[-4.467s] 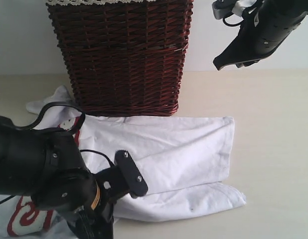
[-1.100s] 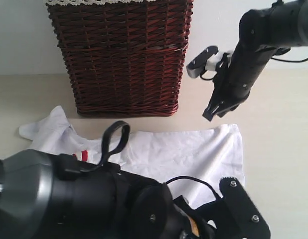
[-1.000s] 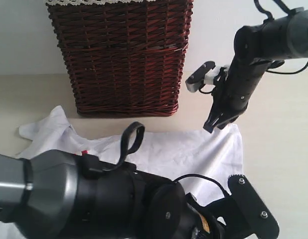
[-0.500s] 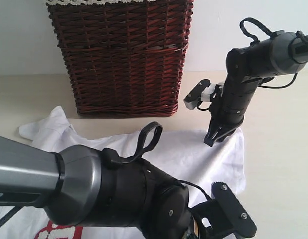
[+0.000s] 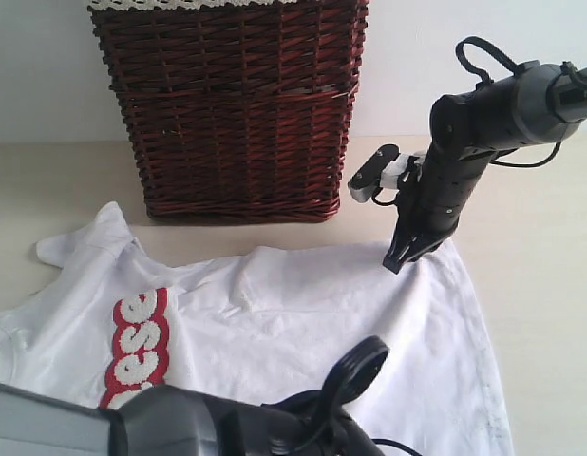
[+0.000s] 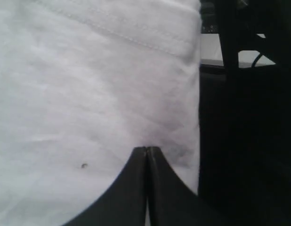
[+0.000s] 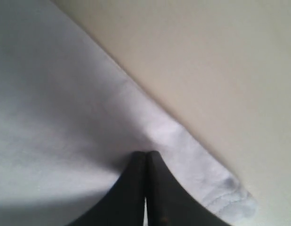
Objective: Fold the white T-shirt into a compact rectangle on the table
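Dark red-brown wicker basket (image 5: 232, 104) at upper centre of the frame, upright. White lace trim (image 5: 179, 4) along its top edge. Pale wall (image 5: 37, 66) behind.

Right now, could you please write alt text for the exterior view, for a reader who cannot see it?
A thin white cotton T-shirt with a red lettered band lies spread on a pale beige table, the black right claw pinching one corner. A dark red wicker basket stands behind.
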`<state>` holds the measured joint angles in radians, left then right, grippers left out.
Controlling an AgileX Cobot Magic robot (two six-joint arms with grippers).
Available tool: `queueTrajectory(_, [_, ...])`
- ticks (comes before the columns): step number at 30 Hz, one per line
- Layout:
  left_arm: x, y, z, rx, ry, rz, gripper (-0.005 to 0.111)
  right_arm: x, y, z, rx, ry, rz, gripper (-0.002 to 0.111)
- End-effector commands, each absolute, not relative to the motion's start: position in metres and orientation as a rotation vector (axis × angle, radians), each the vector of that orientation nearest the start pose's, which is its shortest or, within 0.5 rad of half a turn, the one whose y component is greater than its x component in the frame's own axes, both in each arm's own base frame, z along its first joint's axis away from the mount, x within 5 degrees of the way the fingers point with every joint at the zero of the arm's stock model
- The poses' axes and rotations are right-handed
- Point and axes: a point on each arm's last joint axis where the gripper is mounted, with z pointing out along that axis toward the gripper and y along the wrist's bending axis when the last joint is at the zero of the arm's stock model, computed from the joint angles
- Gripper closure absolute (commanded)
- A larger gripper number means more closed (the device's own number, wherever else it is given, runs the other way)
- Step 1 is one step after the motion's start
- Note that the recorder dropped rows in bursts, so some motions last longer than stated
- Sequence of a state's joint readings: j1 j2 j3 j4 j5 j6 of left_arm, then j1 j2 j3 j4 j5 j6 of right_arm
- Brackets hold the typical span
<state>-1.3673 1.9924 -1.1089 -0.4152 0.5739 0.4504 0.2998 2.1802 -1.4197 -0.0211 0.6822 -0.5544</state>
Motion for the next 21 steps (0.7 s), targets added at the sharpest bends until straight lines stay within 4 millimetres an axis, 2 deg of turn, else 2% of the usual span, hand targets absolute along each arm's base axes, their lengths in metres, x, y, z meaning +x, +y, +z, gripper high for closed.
queueTrajectory(1, [0.044, -0.355, 0.111, 2.128, 2.276, -0.470, 0.107, 0.404, 0.121, 0.088, -1.239, 2.680, -0.065, 0.108])
queueTrajectory(5, [0.043, -0.356, 0.117, 2.101, 2.266, -0.511, 0.107, 0.406, 0.121, 0.089, -1.232, 2.665, -0.067, 0.108])
queueTrajectory(11, [0.034, -0.362, 0.150, 2.109, 2.114, -0.765, 0.107, 0.411, 0.123, 0.103, -1.171, 2.603, -0.078, 0.108])
queueTrajectory(16, [0.043, -0.356, 0.179, 2.065, 2.040, -0.769, 0.107, 0.418, 0.125, 0.144, -1.078, 2.555, -0.082, 0.108])
queueTrajectory(21, [0.080, -0.335, 0.209, 1.891, 2.122, -0.624, 0.107, 0.411, 0.122, 0.182, -1.058, 2.535, -0.098, 0.108])
